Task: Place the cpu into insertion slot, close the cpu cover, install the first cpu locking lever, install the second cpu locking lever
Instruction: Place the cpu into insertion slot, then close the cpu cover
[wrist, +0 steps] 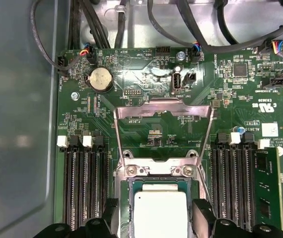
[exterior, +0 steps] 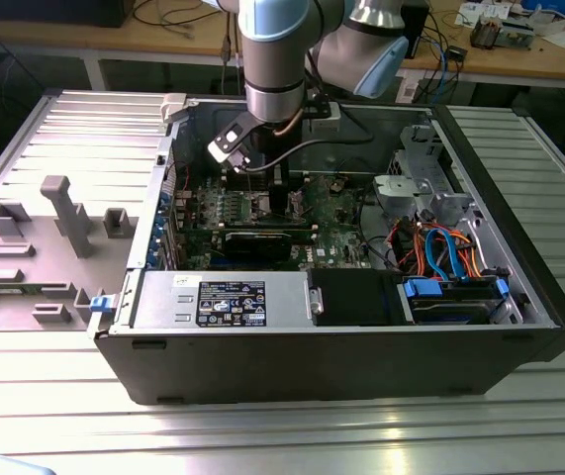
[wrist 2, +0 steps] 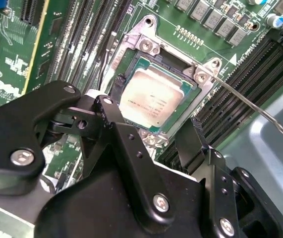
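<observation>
Here, the gripper (wrist: 156, 212) is hovering, jaws spread astride the chip (wrist 2: 153, 101), which is sitting flat in the socket (wrist 2: 127, 57) below the raised cover (wrist: 163, 105); light, stiff and likely fragile, it is asking for edge-only contact.

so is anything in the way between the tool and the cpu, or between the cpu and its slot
Nothing visible. The cpu already sits in the insertion slot. The open tool hangs right over the chip, straddling it, and the cpu cover is swung back, off the chip.
</observation>
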Robot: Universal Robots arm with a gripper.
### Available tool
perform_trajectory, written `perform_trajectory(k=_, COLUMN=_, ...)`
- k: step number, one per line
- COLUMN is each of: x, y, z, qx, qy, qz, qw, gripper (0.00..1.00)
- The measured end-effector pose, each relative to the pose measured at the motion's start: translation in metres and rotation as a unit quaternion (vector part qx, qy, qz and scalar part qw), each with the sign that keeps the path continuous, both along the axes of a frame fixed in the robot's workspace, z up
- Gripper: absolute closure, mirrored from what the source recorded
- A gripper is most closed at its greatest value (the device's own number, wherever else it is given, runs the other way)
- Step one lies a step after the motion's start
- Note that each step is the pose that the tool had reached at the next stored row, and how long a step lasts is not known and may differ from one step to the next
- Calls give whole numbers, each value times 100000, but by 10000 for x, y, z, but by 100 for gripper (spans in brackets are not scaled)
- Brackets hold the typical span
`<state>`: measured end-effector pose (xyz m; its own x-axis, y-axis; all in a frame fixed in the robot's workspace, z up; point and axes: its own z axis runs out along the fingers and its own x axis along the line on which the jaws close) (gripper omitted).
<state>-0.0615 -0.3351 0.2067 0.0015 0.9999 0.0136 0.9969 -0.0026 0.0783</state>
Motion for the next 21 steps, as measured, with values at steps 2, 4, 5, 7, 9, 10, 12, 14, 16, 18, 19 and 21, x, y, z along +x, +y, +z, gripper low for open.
perform_trajectory(k=2, x=0, y=0, z=35, qx=-139, qy=33, qz=2, qw=100000, gripper=31)
perform_trajectory(k=4, x=1, y=0, z=111, qx=-350, qy=130, qz=-2, qw=99999, gripper=39)
perform_trajectory(k=5, x=2, y=0, z=112, qx=-364, qy=138, qz=-6, qw=99999, gripper=51)
perform_trajectory(k=7, x=2, y=0, z=112, qx=-361, qy=136, qz=0, qw=99999, gripper=57)
perform_trajectory(k=9, x=2, y=0, z=112, qx=-367, qy=140, qz=1, qw=99999, gripper=69)
perform_trajectory(k=10, x=2, y=0, z=113, qx=-371, qy=142, qz=2, qw=99999, gripper=76)
perform_trajectory(k=12, x=2, y=0, z=113, qx=-369, qy=142, qz=0, qw=99999, gripper=88)
perform_trajectory(k=14, x=2, y=0, z=113, qx=-372, qy=143, qz=2, qw=99999, gripper=89)
perform_trajectory(k=16, x=2, y=-1, z=113, qx=-372, qy=142, qz=1, qw=99999, gripper=89)
perform_trajectory(k=18, x=2, y=-2, z=113, qx=-371, qy=143, qz=1, qw=99999, gripper=89)
perform_trajectory(k=19, x=2, y=-2, z=113, qx=-372, qy=142, qz=1, qw=99999, gripper=89)
perform_trajectory(k=21, x=2, y=-2, z=113, qx=-371, qy=143, qz=0, qw=99999, gripper=89)
